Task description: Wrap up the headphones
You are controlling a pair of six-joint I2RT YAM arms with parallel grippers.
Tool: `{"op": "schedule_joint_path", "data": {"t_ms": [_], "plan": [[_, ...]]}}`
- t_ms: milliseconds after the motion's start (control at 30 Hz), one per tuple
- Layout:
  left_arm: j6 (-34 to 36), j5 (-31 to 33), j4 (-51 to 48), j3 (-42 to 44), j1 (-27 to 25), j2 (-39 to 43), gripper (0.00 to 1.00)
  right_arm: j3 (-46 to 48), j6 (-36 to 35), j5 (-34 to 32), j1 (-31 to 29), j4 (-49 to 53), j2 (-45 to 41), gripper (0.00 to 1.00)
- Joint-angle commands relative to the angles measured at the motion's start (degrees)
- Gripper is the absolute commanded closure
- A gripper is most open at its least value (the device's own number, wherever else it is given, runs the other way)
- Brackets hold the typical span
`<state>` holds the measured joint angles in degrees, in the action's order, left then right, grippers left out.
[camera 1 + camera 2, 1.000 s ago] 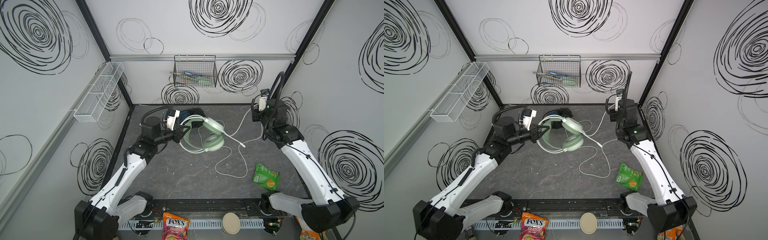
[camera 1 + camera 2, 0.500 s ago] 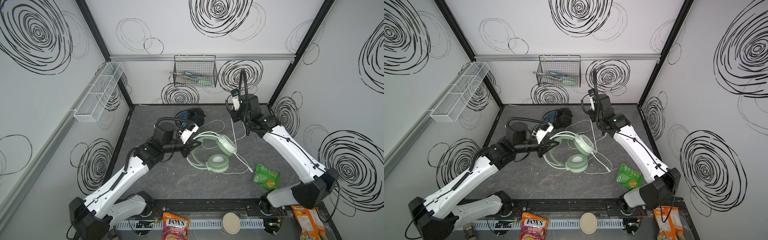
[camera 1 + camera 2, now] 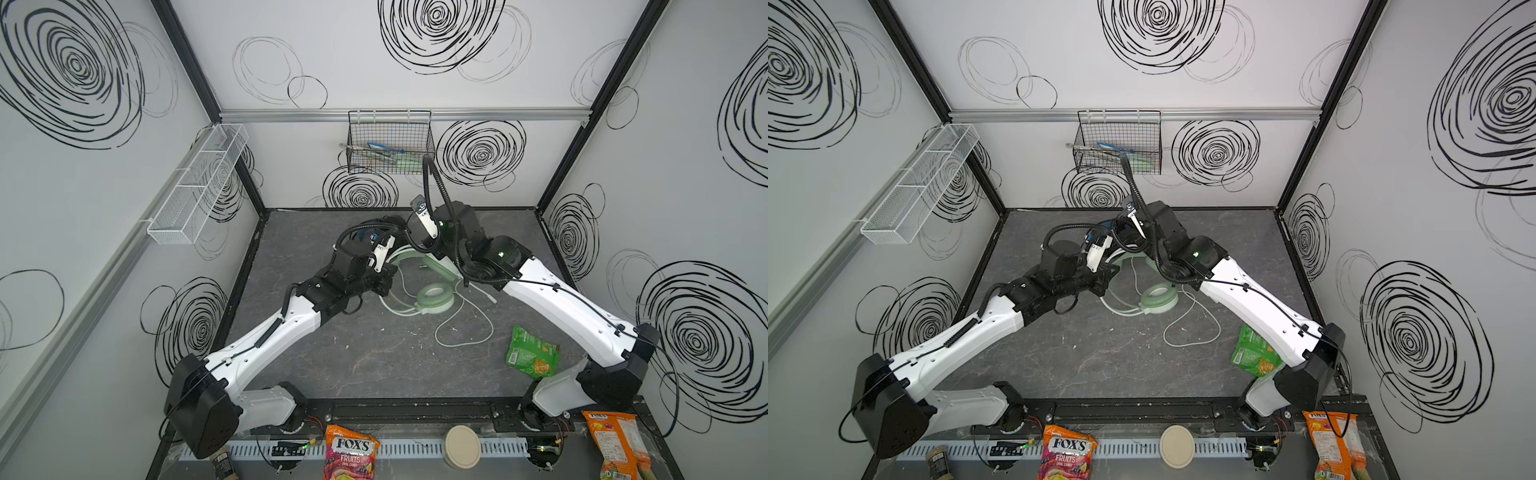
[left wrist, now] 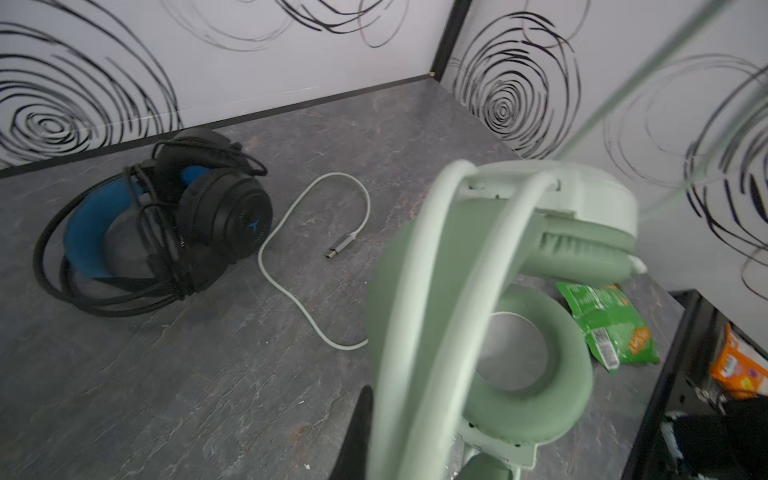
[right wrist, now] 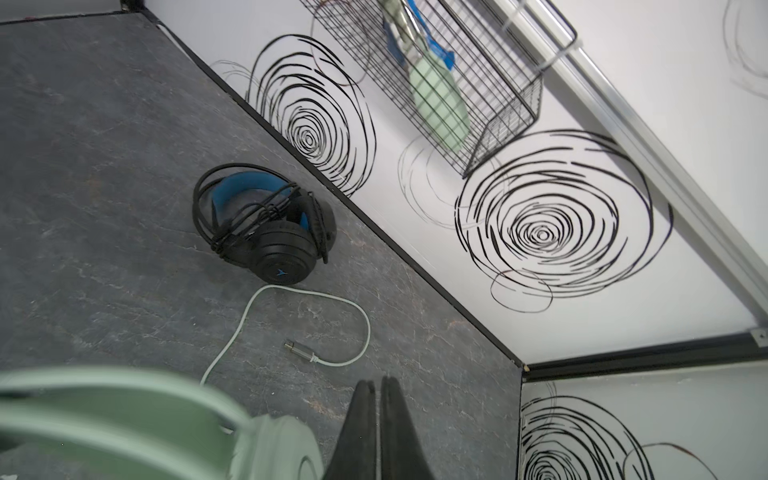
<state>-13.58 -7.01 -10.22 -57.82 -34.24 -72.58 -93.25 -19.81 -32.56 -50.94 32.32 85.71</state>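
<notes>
The mint-green headphones [image 3: 434,297] [image 3: 1158,299] sit mid-table, with one ear cup low near the surface. My left gripper [image 3: 387,283] [image 3: 1106,276] is shut on their headband [image 4: 419,291]. Only one dark finger [image 4: 358,436] shows beside the band. Their pale cable [image 3: 465,332] [image 5: 316,299] lies in loose loops, its metal plug [image 4: 338,247] [image 5: 301,352] loose on the table. The black headphones [image 4: 166,232] [image 5: 266,224] lie by the back wall with their cable wound round the blue headband. My right gripper [image 5: 378,380] is shut on the pale cable, hovering beside the green ear cup [image 5: 282,449].
A green snack bag [image 3: 532,357] [image 3: 1252,353] lies at the front right under my right arm. A black wire basket [image 3: 390,143] hangs on the back wall and a white mesh shelf [image 3: 195,187] on the left wall. Candy packets [image 3: 351,455] and a round lid [image 3: 463,446] sit beyond the front rail.
My left gripper has carried the green headphones forward and to the right. My right arm has swung from the right wall across to the back middle. The pale cable has settled into new loops.
</notes>
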Motion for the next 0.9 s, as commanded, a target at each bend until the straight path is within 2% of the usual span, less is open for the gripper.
{"op": "schedule_joint_path", "data": {"t_ms": [0, 167, 467, 667, 867], "plan": [[-9.6, 6.7, 6.9, 0.2, 1.5, -1.2, 1.0, -1.2, -1.4, -1.8, -3.6, -2.2, -0.2, 0.99], [-13.4, 12.8, 8.4, -0.6, 2.5, -1.5, 1.0, -2.7, -0.5, -2.3, -6.3, 0.7, 0.9, 0.96], [-15.9, 22.2, 11.7, -0.3, 6.0, 3.1, 1.0, -3.9, 1.7, -5.6, -7.7, 6.8, 1.1, 0.89], [-17.3, 21.2, 13.6, -1.0, 9.9, 6.4, 1.0, -4.3, 3.4, -6.8, -7.4, 8.3, -0.7, 0.85], [-18.6, 20.9, 16.2, -1.5, 11.4, 9.6, 1.0, -3.9, 7.6, -2.0, -4.3, 7.9, -2.5, 0.87]]}}
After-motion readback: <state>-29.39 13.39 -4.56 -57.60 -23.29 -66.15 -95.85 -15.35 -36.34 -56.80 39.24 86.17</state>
